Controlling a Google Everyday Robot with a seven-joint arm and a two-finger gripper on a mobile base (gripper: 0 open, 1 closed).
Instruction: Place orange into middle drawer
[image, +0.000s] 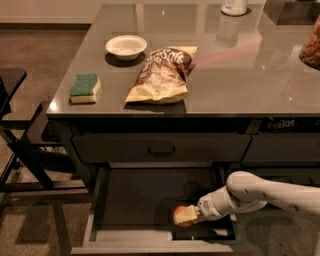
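Note:
The middle drawer is pulled open below the counter, with a dark flat bottom and a lighter grey rim. The orange is a small round fruit low inside the drawer at its right front. My gripper reaches in from the right on a white arm and is shut on the orange, its pale fingers covering the fruit's right side. I cannot tell whether the orange touches the drawer bottom.
On the counter lie a yellow-brown chip bag, a white bowl and a green sponge. A closed drawer front with a black handle sits above the open drawer. A dark chair stands at the left.

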